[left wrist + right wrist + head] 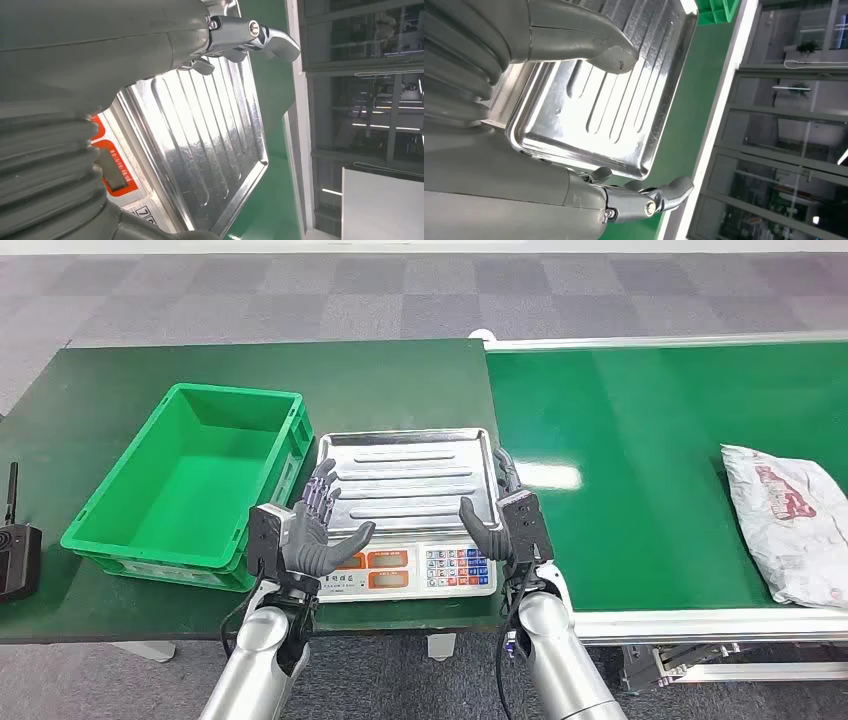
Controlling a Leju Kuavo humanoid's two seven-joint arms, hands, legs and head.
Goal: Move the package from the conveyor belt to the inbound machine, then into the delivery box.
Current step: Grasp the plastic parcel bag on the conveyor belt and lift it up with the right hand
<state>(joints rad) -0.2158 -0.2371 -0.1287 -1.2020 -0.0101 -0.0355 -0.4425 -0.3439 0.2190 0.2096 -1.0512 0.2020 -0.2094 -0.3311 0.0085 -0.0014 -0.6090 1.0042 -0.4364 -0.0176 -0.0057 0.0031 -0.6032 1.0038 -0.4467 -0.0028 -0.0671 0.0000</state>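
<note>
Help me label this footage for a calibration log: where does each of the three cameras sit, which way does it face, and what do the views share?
Head view: high on the body, looking forward and down at the scale tray, green crate and package on the conveyor belt; both arms, the left hand and the right hand show.
Left wrist view: behind the left hand, facing the scale tray.
Right wrist view: behind the right hand, facing the scale tray.
Shared: the tray appears in all three.
</note>
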